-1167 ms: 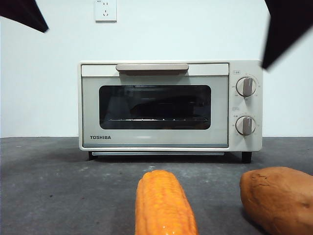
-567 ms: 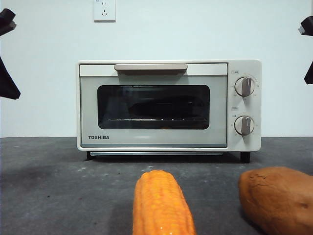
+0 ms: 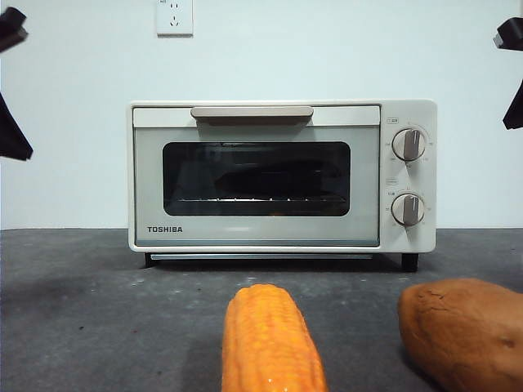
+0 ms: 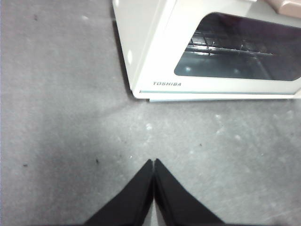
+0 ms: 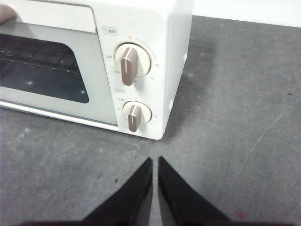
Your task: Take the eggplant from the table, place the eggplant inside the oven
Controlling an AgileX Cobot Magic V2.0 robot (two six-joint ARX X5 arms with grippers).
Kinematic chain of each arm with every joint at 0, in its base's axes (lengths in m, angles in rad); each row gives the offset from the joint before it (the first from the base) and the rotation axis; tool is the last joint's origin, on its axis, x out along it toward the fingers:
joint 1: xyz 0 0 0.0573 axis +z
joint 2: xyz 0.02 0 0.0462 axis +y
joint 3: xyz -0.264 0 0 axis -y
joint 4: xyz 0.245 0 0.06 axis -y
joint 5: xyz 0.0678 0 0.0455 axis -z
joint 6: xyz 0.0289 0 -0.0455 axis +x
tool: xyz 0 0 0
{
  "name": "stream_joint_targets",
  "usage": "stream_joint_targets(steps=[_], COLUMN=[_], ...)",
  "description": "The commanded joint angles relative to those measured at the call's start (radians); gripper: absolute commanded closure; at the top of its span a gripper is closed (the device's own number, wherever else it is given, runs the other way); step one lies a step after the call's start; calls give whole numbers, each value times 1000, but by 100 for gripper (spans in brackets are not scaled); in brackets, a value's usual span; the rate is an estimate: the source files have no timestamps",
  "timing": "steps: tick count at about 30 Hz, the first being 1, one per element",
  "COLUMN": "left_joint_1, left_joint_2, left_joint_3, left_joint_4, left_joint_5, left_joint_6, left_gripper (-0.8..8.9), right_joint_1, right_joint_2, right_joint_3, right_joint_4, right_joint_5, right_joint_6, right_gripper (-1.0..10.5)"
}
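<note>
1. The left gripper [image 4: 154,162] has its two black jaws pressed together, tips meeting, with nothing between them. It hangs over bare table [image 4: 61,117], off the oven's front corner on the TOSHIBA-lettered side.
2. The right gripper [image 5: 154,160] has its jaws drawn nearly together, only a thin slit between the tips, and it grips nothing. It hangs over the table just in front of the oven's knob-side corner.
3. In the front view both arms show only as black tips at the upper side edges, well clear of everything on the table.
4. The oven [image 3: 282,175] stands upright at the back of the table against a white wall, door closed, its beige bar handle [image 3: 252,113] across the top of the door and two round knobs [image 3: 408,144] stacked at one side. A wire rack [image 3: 253,198] shows through the dark glass.
5. The eggplant cannot be made out with certainty: behind the dark window there is a long dark shape above the rack, too dim to identify. It does not show anywhere on the table.
6. Near the camera lie an orange-yellow corn cob [image 3: 270,339] and, beside it but apart, a brown-orange sweet potato [image 3: 462,331].
7. A wall socket [image 3: 175,16] sits above the oven.
</note>
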Motion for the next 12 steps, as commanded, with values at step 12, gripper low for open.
stream_joint_targets(steps=[12], left_joint_1=[61], left_joint_2=[-527], left_joint_3=[-147], left_joint_4=[175], left_joint_5=[-6], left_joint_6=[354], left_gripper=[807], right_joint_1=[4], right_joint_2=[4], right_joint_3=[5], right_joint_4=[10], right_joint_5=[1], right_joint_6=[17], right_gripper=[943])
